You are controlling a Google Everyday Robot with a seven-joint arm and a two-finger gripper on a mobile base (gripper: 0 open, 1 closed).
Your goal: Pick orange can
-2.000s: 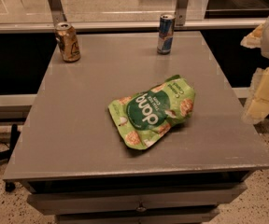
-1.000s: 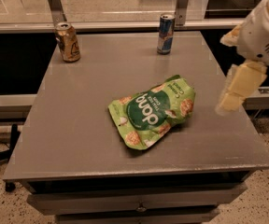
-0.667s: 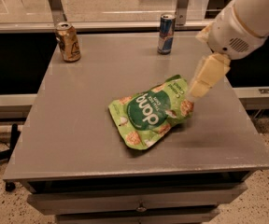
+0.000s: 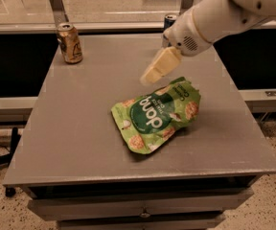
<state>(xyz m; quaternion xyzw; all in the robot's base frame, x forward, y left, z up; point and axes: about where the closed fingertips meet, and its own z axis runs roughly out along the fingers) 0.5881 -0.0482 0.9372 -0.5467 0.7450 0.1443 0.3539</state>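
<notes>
The orange can (image 4: 70,43) stands upright at the far left corner of the grey table (image 4: 80,128). It is golden-brown with a dark label mark and a silver top. My gripper (image 4: 150,76) hangs above the middle of the table, over the top edge of a green snack bag (image 4: 157,114). It is well to the right of the orange can and holds nothing that I can see. The white arm (image 4: 224,13) reaches in from the upper right.
A slim blue-and-silver can (image 4: 169,20) stands at the far edge, mostly hidden behind my arm. The green bag lies flat right of the table's middle. A rail with metal posts runs behind the table. Drawers sit under the front edge.
My arm has swept in from the right side of the table to above its middle, moving left toward the orange can. The cans and the bag have not moved.
</notes>
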